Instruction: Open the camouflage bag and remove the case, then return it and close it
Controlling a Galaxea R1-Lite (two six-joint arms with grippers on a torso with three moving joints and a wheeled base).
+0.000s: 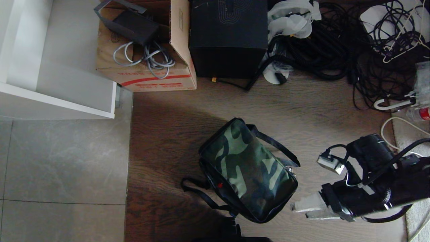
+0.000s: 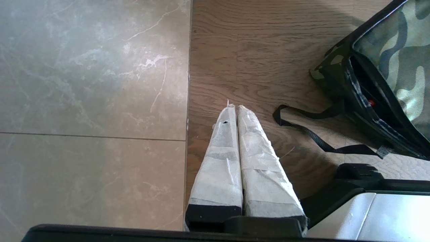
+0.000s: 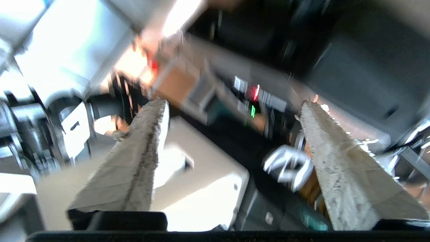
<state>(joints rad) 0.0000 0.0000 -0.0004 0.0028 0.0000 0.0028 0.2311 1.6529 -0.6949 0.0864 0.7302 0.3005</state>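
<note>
The camouflage bag (image 1: 248, 169) lies on the wooden floor in the middle of the head view, lid down, with black straps (image 1: 201, 193) trailing from both sides. Its near-left edge gapes a little, and a small red spot (image 2: 370, 103) shows in the dark gap. The case is hidden. My right gripper (image 1: 299, 211) hovers just right of the bag's near corner with its taped fingers (image 3: 147, 151) wide apart and nothing between them. The right wrist view is blurred and looks away from the bag. My left gripper (image 2: 236, 108) is parked shut over the floor, left of the bag (image 2: 393, 64).
Behind the bag stand a cardboard box (image 1: 147, 67) with cables in it and a tall black box (image 1: 228, 37). A tangle of black cables (image 1: 336, 50) fills the back right. A white shelf (image 1: 57, 67) stands at the left over grey tiles. A pale rug (image 1: 418, 215) lies at the right edge.
</note>
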